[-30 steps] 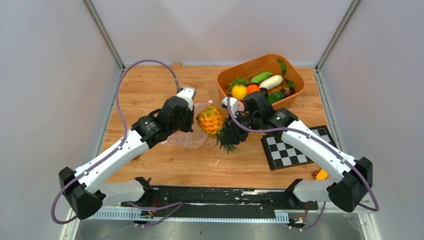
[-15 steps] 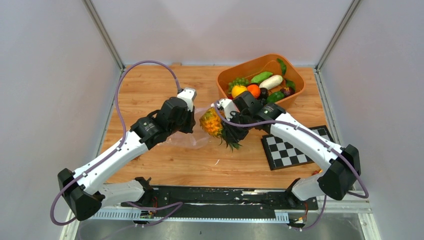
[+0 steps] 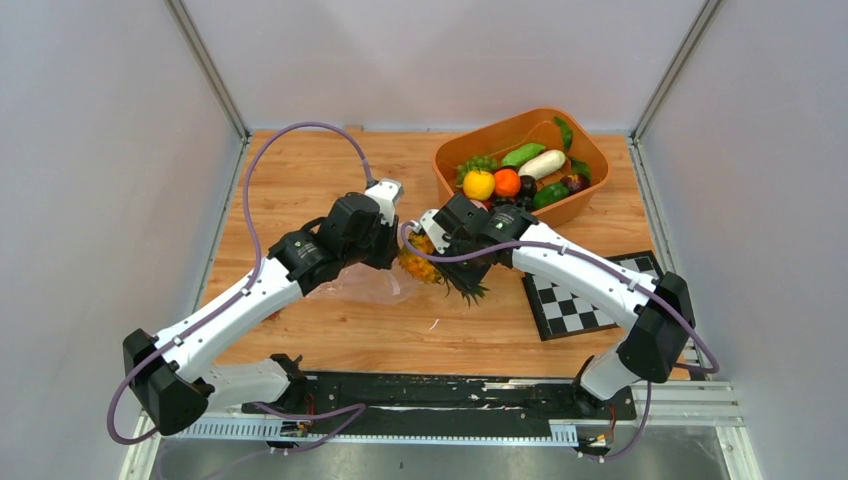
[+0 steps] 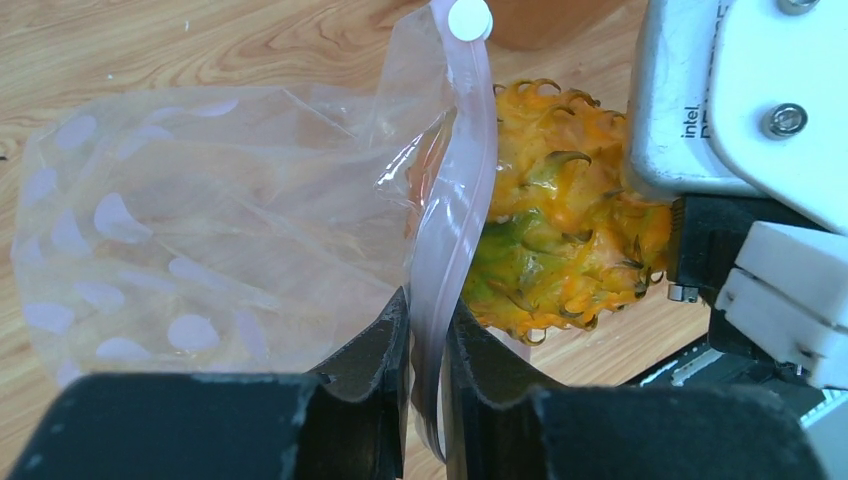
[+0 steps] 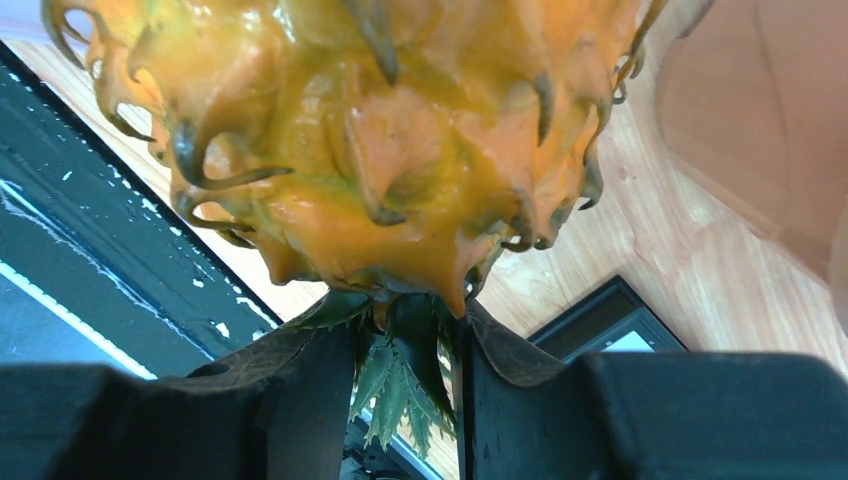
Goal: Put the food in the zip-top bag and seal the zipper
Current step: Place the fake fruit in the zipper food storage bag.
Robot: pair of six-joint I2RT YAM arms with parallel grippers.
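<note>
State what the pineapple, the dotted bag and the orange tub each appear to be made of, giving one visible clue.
The pineapple: likely moulded plastic or rubber, glossy; its scales have shiny curled spikes. The zip-top bag: thin clear plastic film, creased and see-through, with pale dots. The orange tub: probably rigid plastic, smooth and evenly coloured.

We see a table [image 3: 300, 180] with a tub [image 3: 495, 135] at its far right corner, food [image 3: 510, 175] piled in it. A checkered board [image 3: 570, 310] lies by the right edge, nearer us. At the table's middle lies the zip-top bag [image 4: 200, 220], its zipper [image 4: 455, 200] between the left gripper [image 4: 427, 330]'s jaws. Just right of it is the pineapple [image 4: 560, 230], its leaves between the right gripper [image 5: 405, 350]'s jaws.
</note>
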